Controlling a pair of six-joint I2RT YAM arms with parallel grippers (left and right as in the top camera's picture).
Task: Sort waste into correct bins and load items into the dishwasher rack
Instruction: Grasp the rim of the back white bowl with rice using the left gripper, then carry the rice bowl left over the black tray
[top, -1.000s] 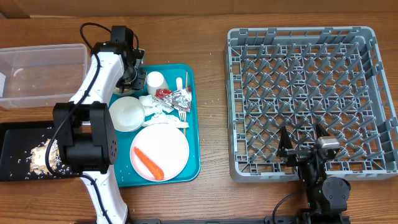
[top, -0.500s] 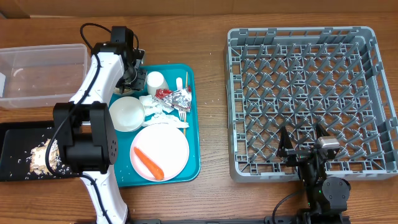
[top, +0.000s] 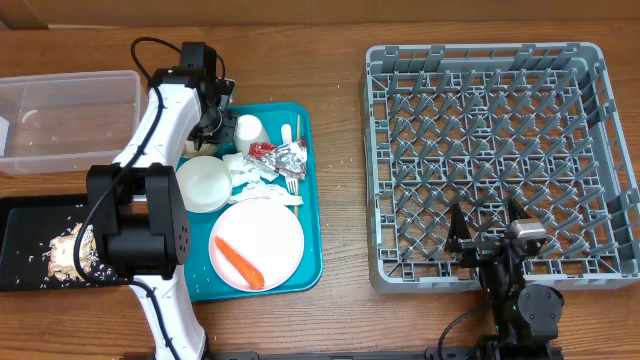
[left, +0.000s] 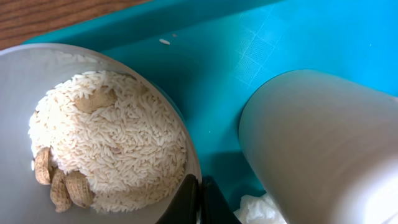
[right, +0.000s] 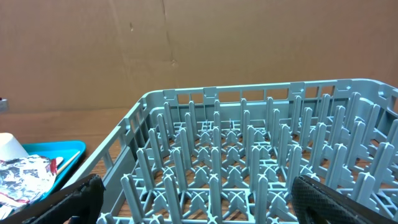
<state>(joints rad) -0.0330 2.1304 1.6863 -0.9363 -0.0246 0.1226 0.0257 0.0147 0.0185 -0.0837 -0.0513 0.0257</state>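
My left gripper (left: 200, 202) is shut on the rim of a white bowl (left: 18, 81) holding beige rice (left: 118, 143) and peanuts, one finger inside and one outside. A white cup (left: 317, 143) stands just right of it. From overhead the left gripper (top: 213, 128) sits at the teal tray's back left beside the cup (top: 249, 130); the arm hides the held bowl. A second white bowl (top: 204, 183), napkins (top: 250, 170), foil (top: 291, 155), and a pale plate (top: 272, 228) with a carrot (top: 238, 260) lie on the tray. My right gripper (right: 202, 208) stands open over the grey rack (top: 490, 140).
The teal tray (top: 311, 255) lies left of centre. A clear tub (top: 65, 115) stands at the far left, and below it a black tray (top: 25, 235) holds rice scraps (top: 68, 250). The right gripper (top: 485, 225) hovers at the rack's near edge.
The left jaws have closed onto the bowl's rim. The right arm has not moved.
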